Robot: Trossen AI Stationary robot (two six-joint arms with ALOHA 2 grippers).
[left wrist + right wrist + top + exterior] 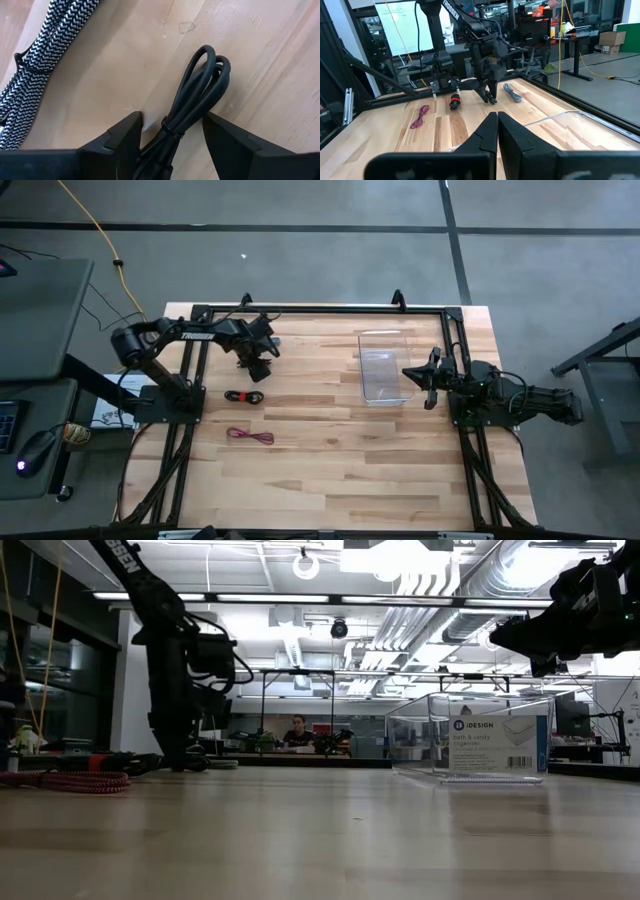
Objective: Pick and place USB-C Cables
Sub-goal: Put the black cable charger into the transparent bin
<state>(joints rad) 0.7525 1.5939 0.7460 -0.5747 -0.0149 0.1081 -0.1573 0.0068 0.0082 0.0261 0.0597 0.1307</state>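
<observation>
A black USB-C cable bundle [197,95] lies flat on the wooden table. My left gripper [172,125] points down over it, open, one finger on each side of the bundle near its tie; I see no touch. It stands at the far left [255,365]. A grey braided bundle [40,70] lies beside it. Nearer lie a black-and-red bundle [243,396] and a magenta bundle [250,436]. My right gripper [497,125] is shut and level, waiting beside the clear box [383,365].
The clear plastic box [470,740] stands right of the table's centre, its labelled side toward the low camera. Black frame rails [320,310] run along the table's far and side edges. A yellow cord [100,240] crosses the floor beyond. A person [297,730] sits far behind.
</observation>
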